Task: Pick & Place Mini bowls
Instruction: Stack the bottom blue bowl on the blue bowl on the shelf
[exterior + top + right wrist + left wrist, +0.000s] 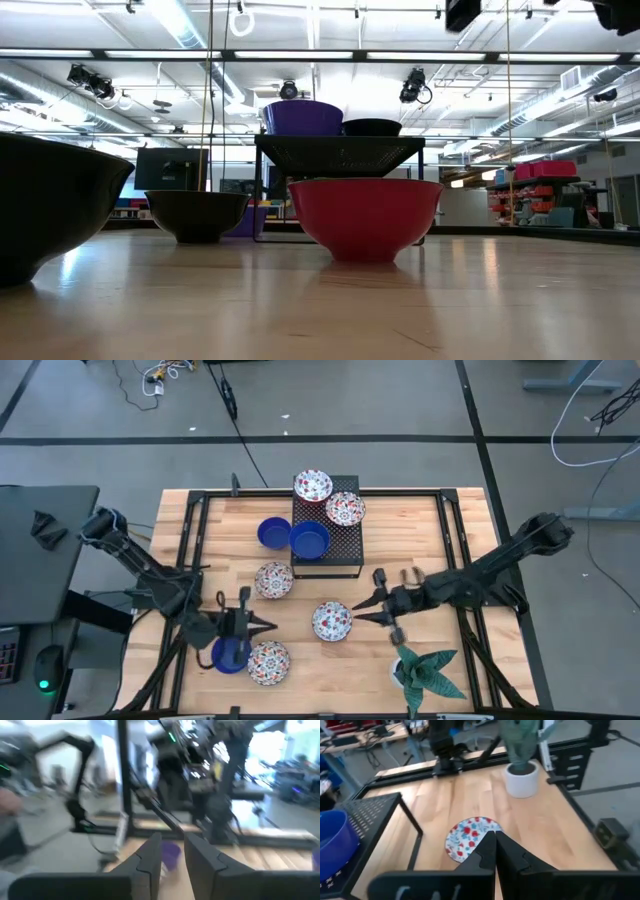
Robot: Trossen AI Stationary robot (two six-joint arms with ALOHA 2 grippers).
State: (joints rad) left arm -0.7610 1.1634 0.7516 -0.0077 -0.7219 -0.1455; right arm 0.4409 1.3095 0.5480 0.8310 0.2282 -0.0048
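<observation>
Mini bowls lie scattered on the wooden table. Two floral ones (313,486) (345,509) and a blue one (310,540) sit on the black perforated riser (340,555). Another blue bowl (274,532) stands beside the riser. Floral bowls rest on the table at the centre (273,580), centre right (331,621) and near edge (268,662). A blue bowl (230,653) lies partly under my left arm. My left gripper (268,625) (495,842) is shut and empty, pointing toward the centre-right floral bowl (470,837). My right gripper (358,610) (172,852) hovers open beside that same bowl.
A potted green plant in a white pot (425,672) (522,777) stands at the near right corner. The black table frame (450,510) runs along the edges. In the low view a red-looking bowl (365,215) and dark bowls (197,212) stand before the riser.
</observation>
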